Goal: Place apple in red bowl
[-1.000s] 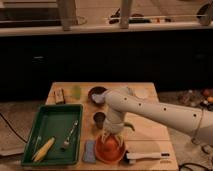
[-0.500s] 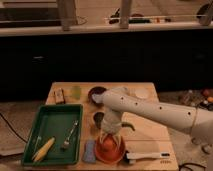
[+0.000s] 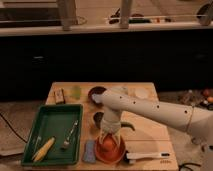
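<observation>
We log the gripper (image 3: 108, 139) over the red bowl (image 3: 118, 154) on the tabletop (image 3: 150, 131), apple (image 3: 106, 145) beneath; its grip we cannot tell.

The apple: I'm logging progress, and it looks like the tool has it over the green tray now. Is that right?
Not the green tray. The camera view shows the tool directly above the red bowl, with the apple at the bowl beneath it. The tray lies farther left, holding utensils.
</observation>
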`<state>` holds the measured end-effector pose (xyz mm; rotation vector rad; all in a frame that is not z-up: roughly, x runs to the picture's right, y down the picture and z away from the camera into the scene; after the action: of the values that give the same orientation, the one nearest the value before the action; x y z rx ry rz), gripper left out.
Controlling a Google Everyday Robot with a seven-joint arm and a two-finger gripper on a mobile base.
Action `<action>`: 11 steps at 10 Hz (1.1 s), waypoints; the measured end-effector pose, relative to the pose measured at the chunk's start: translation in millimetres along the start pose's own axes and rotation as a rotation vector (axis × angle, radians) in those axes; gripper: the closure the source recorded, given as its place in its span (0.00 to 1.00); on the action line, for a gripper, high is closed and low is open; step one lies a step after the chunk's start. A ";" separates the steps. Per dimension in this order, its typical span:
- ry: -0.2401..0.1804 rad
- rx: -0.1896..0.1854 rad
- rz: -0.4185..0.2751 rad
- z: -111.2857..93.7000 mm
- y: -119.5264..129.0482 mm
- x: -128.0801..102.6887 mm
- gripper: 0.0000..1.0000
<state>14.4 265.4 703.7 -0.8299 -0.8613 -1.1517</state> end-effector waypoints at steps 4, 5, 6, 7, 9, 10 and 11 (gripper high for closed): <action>-0.012 -0.018 -0.007 2.2 -1.5 1.0 0.33; -0.013 -0.021 -0.008 2.1 -2.0 1.2 0.24; -0.013 -0.023 -0.010 1.8 -2.7 1.4 0.20; -0.013 -0.025 -0.010 1.4 -2.7 1.8 0.20; -0.013 -0.028 -0.015 0.0 -2.4 3.0 0.20; -0.015 -0.026 -0.016 0.2 -2.1 3.7 0.20; -0.018 -0.025 -0.017 0.1 -1.9 4.3 0.20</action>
<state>13.4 263.3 707.8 -0.8554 -0.8719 -1.1736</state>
